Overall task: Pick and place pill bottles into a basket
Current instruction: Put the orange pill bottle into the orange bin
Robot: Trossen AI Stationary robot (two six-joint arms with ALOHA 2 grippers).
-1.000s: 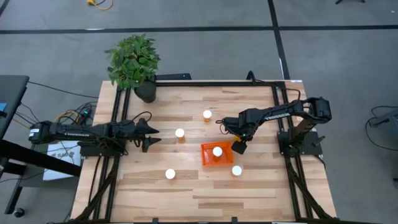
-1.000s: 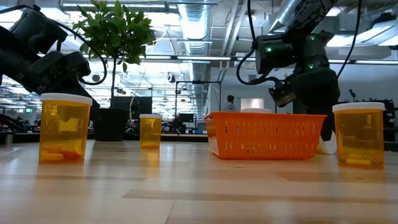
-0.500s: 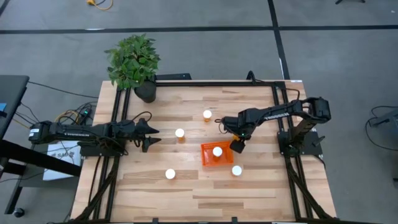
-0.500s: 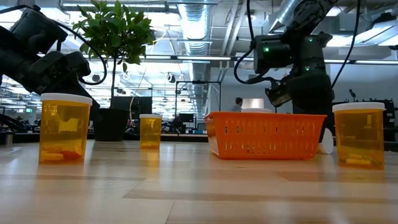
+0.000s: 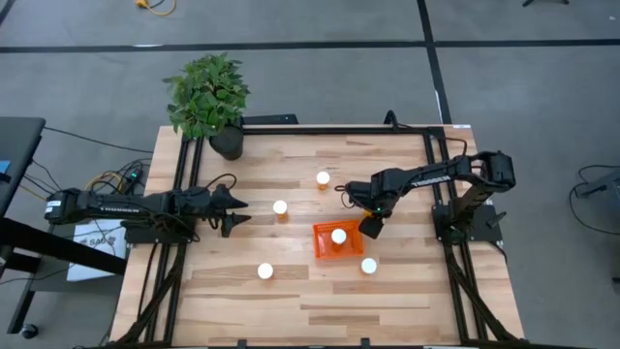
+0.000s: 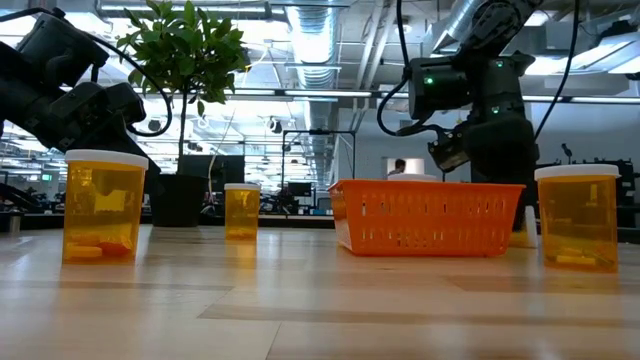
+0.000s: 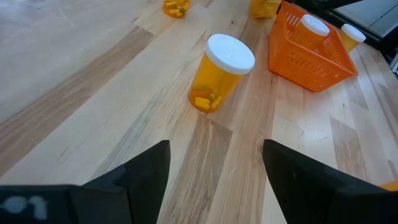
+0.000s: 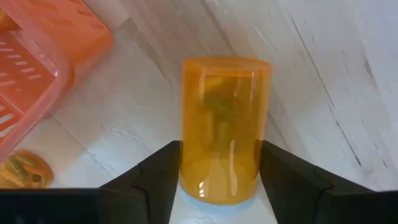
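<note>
our right arm at the basket, bottle between its fingers

we see the desk (image 5: 387,301), then the orange basket (image 5: 330,248) with one pill bottle (image 5: 338,236) inside. just beside the basket's right edge our right fingers (image 8: 158,180) hold a bottle (image 8: 225,127). well left of the basket our left fingers (image 7: 146,177) stand apart, empty. other bottles (image 5: 265,271) stand around the basket.

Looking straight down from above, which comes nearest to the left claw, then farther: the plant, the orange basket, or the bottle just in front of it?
From the left gripper:
1. Bottle, just ahead of its tips.
2. Plant, at the table's back corner.
3. Orange basket, over by the right arm.
</note>
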